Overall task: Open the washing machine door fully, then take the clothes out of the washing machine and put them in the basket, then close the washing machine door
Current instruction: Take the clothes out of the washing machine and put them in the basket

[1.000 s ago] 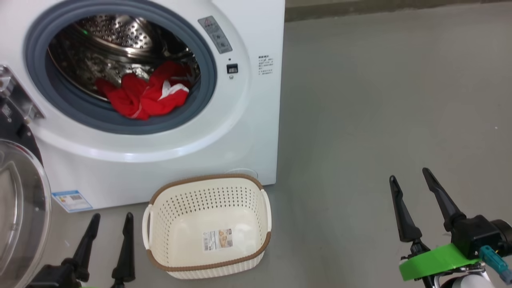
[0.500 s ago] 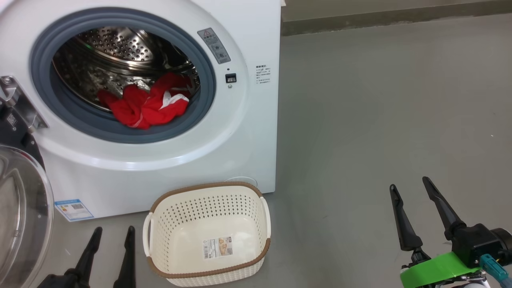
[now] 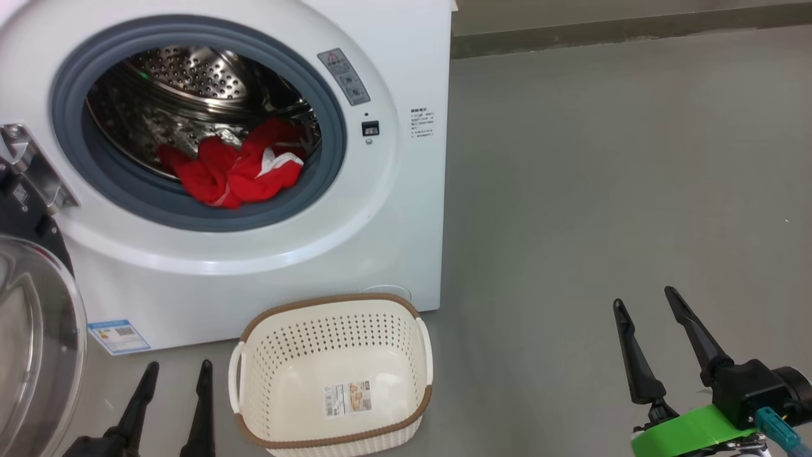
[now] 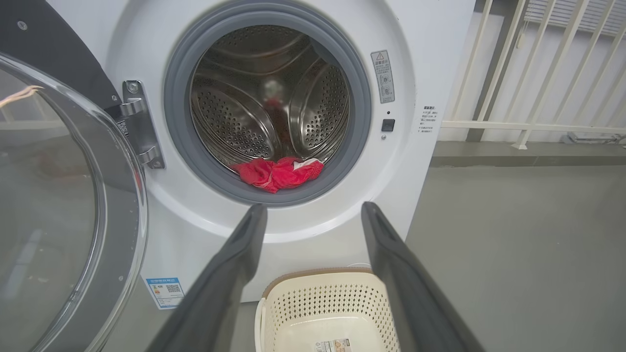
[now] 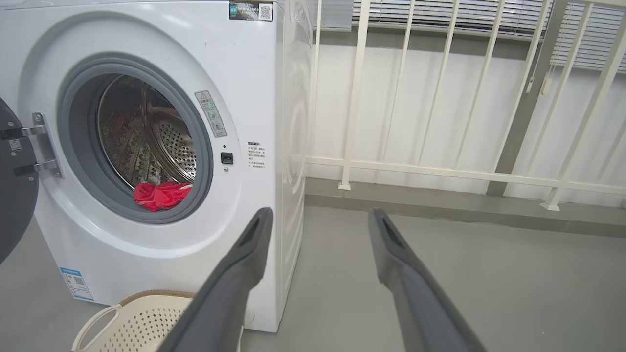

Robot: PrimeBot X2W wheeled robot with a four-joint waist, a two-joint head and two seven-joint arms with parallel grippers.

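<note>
The washing machine [image 3: 393,209] stands at the left with its door [image 3: 35,343] swung out on the left hinge; the glass bowl of the door [image 4: 49,205] shows in the left wrist view. Red clothes [image 3: 235,168] lie at the drum's front lip, also seen as clothes [image 4: 279,172] and clothes [image 5: 161,194]. The cream basket [image 3: 333,438] sits on the floor before the machine, holding nothing but a sticker. My left gripper [image 3: 179,367] is open, low and just left of the basket. My right gripper [image 3: 644,297] is open over bare floor, far right.
Grey floor [image 3: 602,178] stretches to the right of the machine. A white railing [image 5: 440,98] and a low kerb run along the back wall behind it. The open door takes up the space at the lower left.
The head camera has tilted up a little, so everything sits lower in the picture. Both grippers stay open and about where they were; the clothes and basket have not moved.
</note>
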